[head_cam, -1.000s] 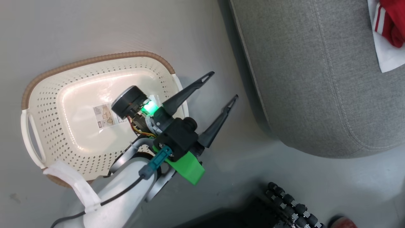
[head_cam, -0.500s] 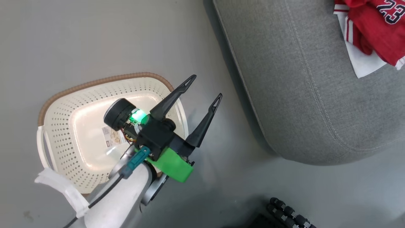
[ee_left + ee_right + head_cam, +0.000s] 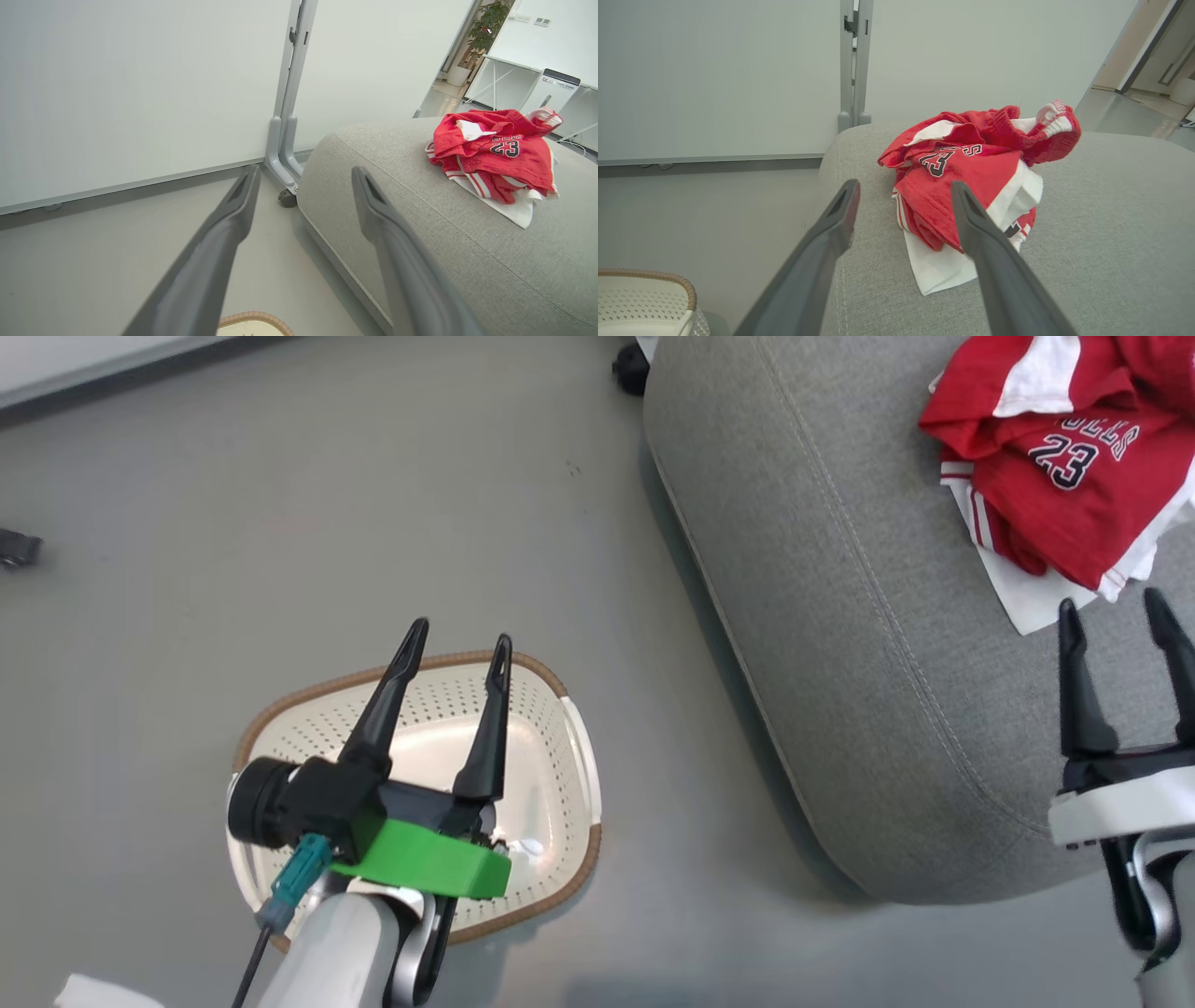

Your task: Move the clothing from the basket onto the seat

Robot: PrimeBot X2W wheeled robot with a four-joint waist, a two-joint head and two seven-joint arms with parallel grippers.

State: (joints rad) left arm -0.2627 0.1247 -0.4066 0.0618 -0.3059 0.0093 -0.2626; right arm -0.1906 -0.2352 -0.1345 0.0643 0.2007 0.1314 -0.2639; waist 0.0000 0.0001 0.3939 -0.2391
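1. As things stand now, the clothing [image 3: 1055, 476] lies in a red and white heap on the seat [image 3: 840, 644], toward its far right part.
2. The basket [image 3: 551, 775] sits on the floor [image 3: 280, 523], left of the seat and well apart from the clothing. The part of its inside that shows is bare.
3. The right jaws stand wide and hold nothing. They hover over the seat on the near side of the heap, with the tips pointing at it. They look just clear of the cloth.
4. The left jaws stand wide too, and they hold nothing. They hang over the basket.
5. I think the step in hand is the very end of the drop. The clothing is on the seat and no jaws grip it, so the job looks close to done.
6. I think the next move is to pull the right arm back toward the robot. It should go slowly, so a tip does not catch a fold and drag the heap off the seat.
7. A look into the hidden part of the basket would show if anything is left.
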